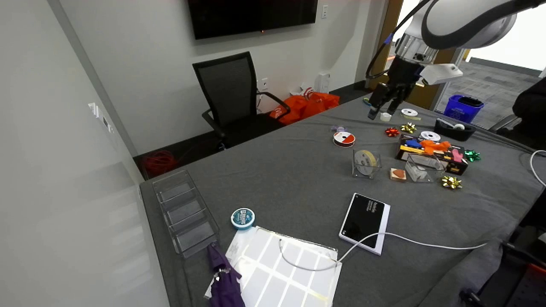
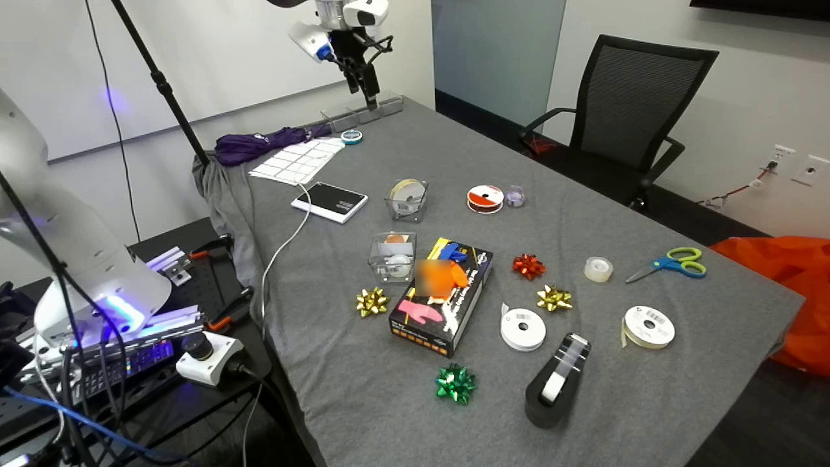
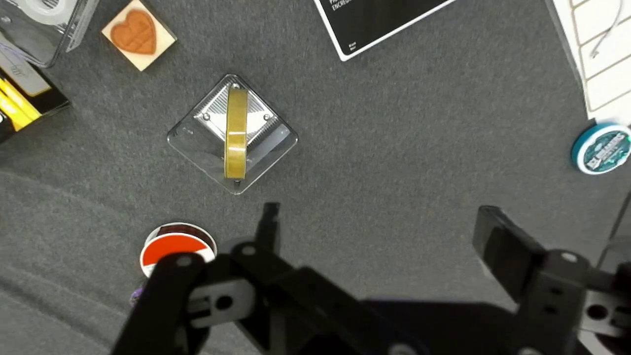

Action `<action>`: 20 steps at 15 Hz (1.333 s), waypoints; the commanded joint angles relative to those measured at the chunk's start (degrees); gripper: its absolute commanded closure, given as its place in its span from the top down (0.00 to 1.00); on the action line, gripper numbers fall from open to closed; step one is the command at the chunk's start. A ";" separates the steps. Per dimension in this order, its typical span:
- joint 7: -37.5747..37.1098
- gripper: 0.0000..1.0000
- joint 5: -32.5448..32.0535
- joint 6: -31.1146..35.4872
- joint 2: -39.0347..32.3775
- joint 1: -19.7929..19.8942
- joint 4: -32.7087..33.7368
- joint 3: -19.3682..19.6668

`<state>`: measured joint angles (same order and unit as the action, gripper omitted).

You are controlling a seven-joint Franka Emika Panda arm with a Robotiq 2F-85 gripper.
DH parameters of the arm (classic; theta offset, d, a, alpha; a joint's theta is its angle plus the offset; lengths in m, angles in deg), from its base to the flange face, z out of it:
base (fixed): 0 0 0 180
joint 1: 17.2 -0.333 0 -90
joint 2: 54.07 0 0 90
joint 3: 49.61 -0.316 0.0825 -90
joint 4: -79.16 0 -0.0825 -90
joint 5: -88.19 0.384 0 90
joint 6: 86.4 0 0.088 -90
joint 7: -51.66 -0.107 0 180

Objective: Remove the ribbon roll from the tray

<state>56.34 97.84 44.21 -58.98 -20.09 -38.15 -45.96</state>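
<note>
Gray cloth covers a table (image 1: 281, 179) scattered with small items. Near the clear plastic tray (image 3: 197, 143) sit a wooden block (image 3: 138, 34) showing an orange heart, a second clear container (image 3: 34, 42) with a white ring inside, and a red-and-white spool (image 2: 485, 198). A black box (image 2: 441, 298) picturing colored gloves lies beside that container; a black-faced tablet (image 2: 329, 201) lies on another side. The ribbon roll (image 3: 235, 133) stands on edge inside the tray, see-through walls surrounding it. The gripper (image 3: 379, 214) hangs above the table, fingers spread wide with bare cloth visible between them. In the wrist view, the roll lies above and left of that gap, apart from both fingers.
</note>
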 commanded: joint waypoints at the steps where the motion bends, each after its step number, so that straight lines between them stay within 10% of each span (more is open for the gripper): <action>1: -4.82 1.00 -0.40 4.26 -4.03 1.49 1.69 -1.06; 20: -19.51 1.00 -15.30 11.72 -22.24 0.91 10.55 2.70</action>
<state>36.63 82.60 56.74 -78.30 -19.56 -30.44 -43.19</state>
